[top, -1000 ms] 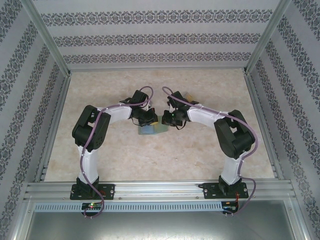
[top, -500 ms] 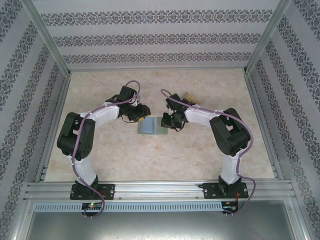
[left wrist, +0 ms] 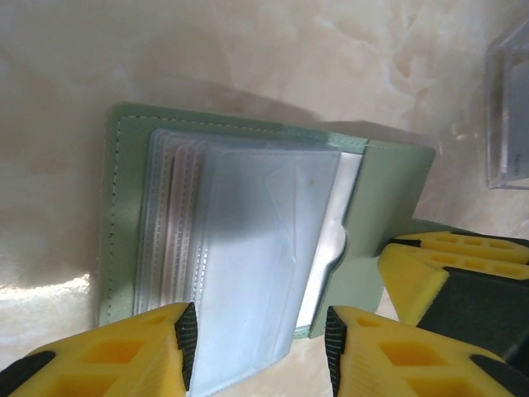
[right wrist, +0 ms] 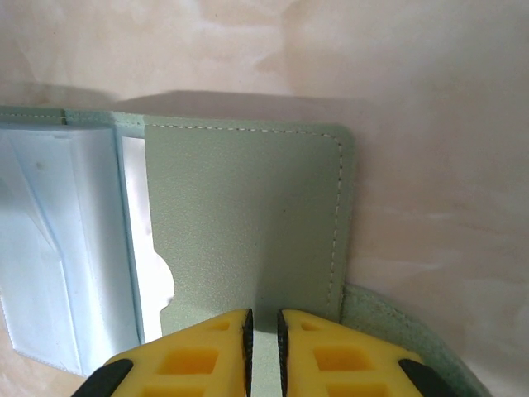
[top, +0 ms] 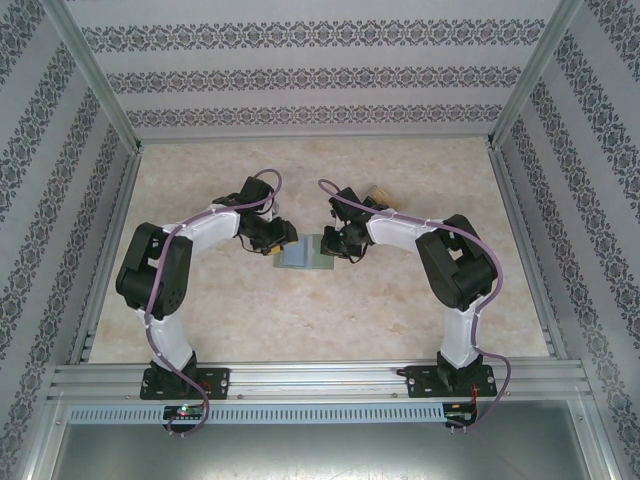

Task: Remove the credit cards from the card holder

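The sage-green card holder (top: 303,254) lies open on the table between the two arms. Its fan of clear plastic sleeves (left wrist: 248,248) spreads over the left half. My left gripper (left wrist: 256,347) is open at the wallet's left edge (top: 276,240), and the sleeves' lower edge sits between its fingers without touching them. My right gripper (right wrist: 263,347) is shut on the green right flap (right wrist: 248,215), seen from above at the wallet's right side (top: 336,243). A clear plastic box (left wrist: 508,116) lies on the table beside the wallet. Whether the sleeves hold any card I cannot tell.
A small tan and dark pile (top: 375,192) lies on the marble tabletop behind the right wrist. Patterned walls and metal frame rails (top: 110,250) enclose the table on three sides. The right gripper's yellow fingers (left wrist: 450,273) show at the wallet's corner in the left wrist view.
My left gripper has opened, drawn back left off the wallet, then eased toward its left edge. The right gripper has kept its hold on the flap.
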Available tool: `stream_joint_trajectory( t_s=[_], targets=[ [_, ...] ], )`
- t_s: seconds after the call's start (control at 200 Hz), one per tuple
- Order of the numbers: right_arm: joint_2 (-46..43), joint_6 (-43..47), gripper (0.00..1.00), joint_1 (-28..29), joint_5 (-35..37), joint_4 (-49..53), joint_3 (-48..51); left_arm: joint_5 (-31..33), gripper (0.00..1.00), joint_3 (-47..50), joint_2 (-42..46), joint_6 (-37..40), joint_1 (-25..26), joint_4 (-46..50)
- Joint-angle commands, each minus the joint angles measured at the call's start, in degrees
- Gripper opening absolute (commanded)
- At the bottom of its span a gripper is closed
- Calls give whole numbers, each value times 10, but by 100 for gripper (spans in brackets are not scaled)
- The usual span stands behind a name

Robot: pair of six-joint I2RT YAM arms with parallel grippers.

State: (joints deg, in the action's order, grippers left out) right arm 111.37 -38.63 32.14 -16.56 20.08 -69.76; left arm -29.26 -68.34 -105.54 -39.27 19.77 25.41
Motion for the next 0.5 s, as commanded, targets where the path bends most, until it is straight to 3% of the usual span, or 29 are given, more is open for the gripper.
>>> stream_joint_trajectory(
  t_s=[0.0, 0.495],
  targets=[
    [17, 13, 20, 8, 14, 16, -11, 9, 48, -17, -13, 21, 0, 30],
    [24, 10, 20, 7, -2, 8, -12, 2, 47, -28, -36, 35, -1, 46]
  ],
)
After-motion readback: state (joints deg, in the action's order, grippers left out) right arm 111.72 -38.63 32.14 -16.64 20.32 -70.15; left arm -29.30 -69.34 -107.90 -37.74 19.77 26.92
